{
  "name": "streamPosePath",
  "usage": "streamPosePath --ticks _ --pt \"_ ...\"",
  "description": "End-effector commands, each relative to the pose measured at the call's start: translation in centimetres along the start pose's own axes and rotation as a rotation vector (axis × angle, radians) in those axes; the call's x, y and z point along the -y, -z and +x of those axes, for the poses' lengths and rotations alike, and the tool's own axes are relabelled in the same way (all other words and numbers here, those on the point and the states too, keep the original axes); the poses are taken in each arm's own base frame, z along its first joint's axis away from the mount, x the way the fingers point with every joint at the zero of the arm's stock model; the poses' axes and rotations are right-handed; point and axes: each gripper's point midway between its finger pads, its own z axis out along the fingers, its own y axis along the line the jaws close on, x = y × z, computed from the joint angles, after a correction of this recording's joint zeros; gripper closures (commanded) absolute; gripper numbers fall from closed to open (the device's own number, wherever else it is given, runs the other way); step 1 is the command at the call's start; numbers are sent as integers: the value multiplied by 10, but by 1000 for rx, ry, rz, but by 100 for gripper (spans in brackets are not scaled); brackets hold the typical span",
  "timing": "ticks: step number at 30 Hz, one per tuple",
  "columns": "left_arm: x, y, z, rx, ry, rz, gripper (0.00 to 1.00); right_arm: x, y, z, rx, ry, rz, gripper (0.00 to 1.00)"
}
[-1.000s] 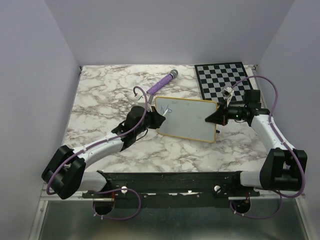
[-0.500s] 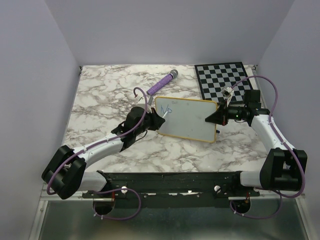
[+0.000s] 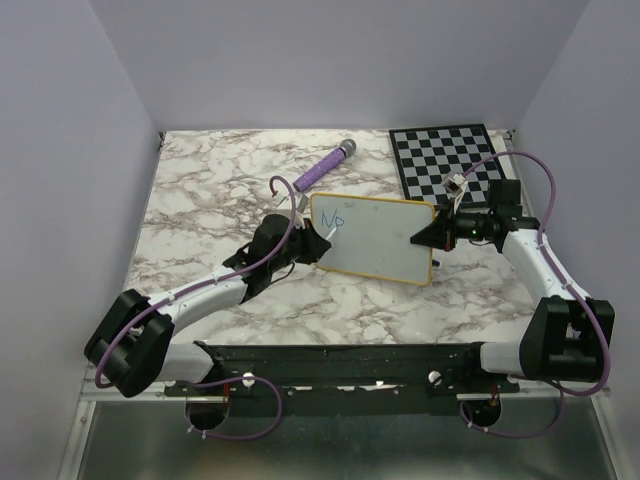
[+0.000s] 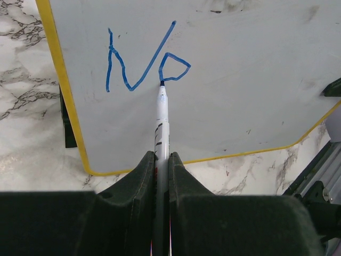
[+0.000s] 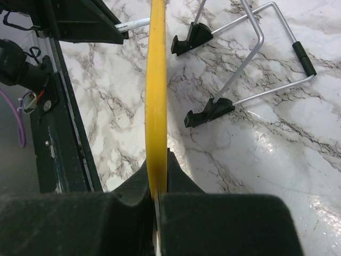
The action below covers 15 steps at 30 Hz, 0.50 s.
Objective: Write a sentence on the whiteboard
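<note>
The yellow-framed white whiteboard [image 3: 380,245] sits in the centre of the top view, its sentence [image 3: 333,213] only a blue "No" at its upper left corner.

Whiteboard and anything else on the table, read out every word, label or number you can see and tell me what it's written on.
"N" followed by a small closed loop, reading like "No": blue lettering handwritten on the whiteboard, with the marker tip at the loop.
Print on the marker barrel: too small and blurred to read.
Checkered board and purple pen: no text visible.
</note>
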Motion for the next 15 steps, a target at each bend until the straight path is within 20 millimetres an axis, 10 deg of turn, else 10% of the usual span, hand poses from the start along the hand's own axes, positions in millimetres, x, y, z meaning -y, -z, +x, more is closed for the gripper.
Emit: streamPosePath --ticks 1,15 --pt "-14 0 22 -75 13 -34 100 1 0 1 -11 28 1 99" --pt "-4 0 30 -105 27 20 100 0 0 0 -11 28 0 99"
